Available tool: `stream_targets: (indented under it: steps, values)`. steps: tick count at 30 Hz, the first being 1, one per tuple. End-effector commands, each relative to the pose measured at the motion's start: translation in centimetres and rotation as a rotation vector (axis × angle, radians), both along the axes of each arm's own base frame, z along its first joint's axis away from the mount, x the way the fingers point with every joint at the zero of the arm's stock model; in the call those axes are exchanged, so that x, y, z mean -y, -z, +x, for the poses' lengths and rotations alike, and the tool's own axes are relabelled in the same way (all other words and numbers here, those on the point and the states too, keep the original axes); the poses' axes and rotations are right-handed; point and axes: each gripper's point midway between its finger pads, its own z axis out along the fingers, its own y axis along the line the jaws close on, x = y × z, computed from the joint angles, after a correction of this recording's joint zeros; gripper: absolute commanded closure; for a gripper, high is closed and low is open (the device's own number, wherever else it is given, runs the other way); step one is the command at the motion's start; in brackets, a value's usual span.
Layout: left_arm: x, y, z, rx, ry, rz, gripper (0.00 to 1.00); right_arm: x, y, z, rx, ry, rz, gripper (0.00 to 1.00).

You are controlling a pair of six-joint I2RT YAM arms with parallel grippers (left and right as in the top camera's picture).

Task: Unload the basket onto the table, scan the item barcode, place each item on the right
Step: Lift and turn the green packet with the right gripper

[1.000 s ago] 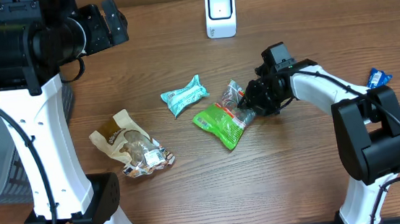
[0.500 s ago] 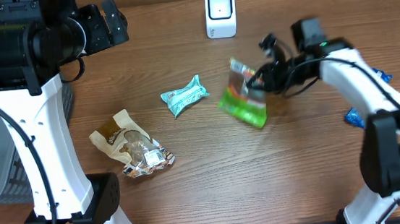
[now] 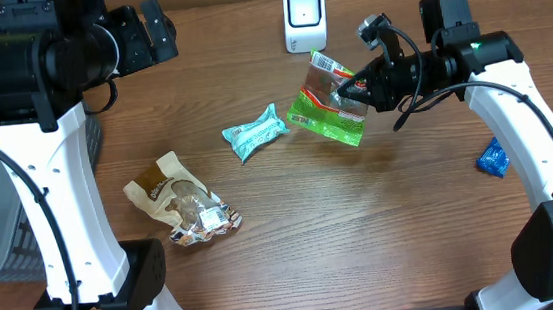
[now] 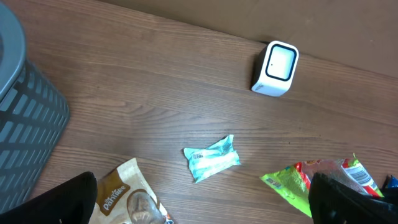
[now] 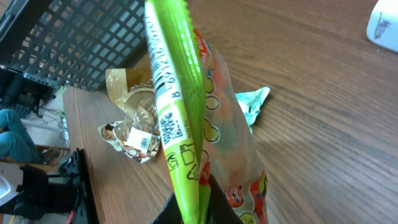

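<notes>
Near the boxy white scanner [image 3: 305,17], the right gripper [image 3: 351,92] pinches a crinkly green plastic packet [image 3: 326,116]; the left gripper [image 3: 156,30] gapes wide.

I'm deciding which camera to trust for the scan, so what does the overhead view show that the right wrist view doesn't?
Only overhead: the blue packet on the right of the table, the open left gripper, and the whole scanner. Only right wrist: a close look at the barcode with digits along the edge of the green packet. Both: the right gripper shut on the green packet, plus the teal packet and the brown snack bag lying on the table.
</notes>
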Motion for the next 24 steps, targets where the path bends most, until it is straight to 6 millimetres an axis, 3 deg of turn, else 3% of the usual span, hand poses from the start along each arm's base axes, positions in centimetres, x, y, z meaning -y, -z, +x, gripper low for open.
stream_targets:
  steps: [1,4,12,15,19,21,24]
  values:
    - [0.0,0.0,0.0,0.003,0.014,0.015,0.00,0.1,-0.6,-0.4,0.016,-0.008,-0.016,0.96]
    - [0.0,0.0,0.0,0.003,0.014,0.015,0.00,0.9,1.6,-0.9,-0.039,0.022,-0.089,0.96]
    - [0.0,0.0,0.0,0.003,0.014,0.015,0.00,3.7,12.3,-3.3,-0.239,0.068,-0.368,0.96]
    - [0.0,0.0,0.0,0.003,0.014,0.015,0.00,3.9,14.3,-2.7,-0.238,0.077,-0.440,0.96]
    - [0.0,0.0,0.0,0.003,0.014,0.015,0.00,4.6,13.9,0.5,-0.195,0.217,-0.417,0.32]
    - [0.0,0.0,0.0,0.003,0.014,0.015,0.00,5.3,13.6,1.8,-0.205,0.297,-0.387,0.14]
    - [0.0,0.0,0.0,0.003,0.014,0.015,0.00,6.7,13.4,2.3,-0.298,0.412,-0.334,0.07]
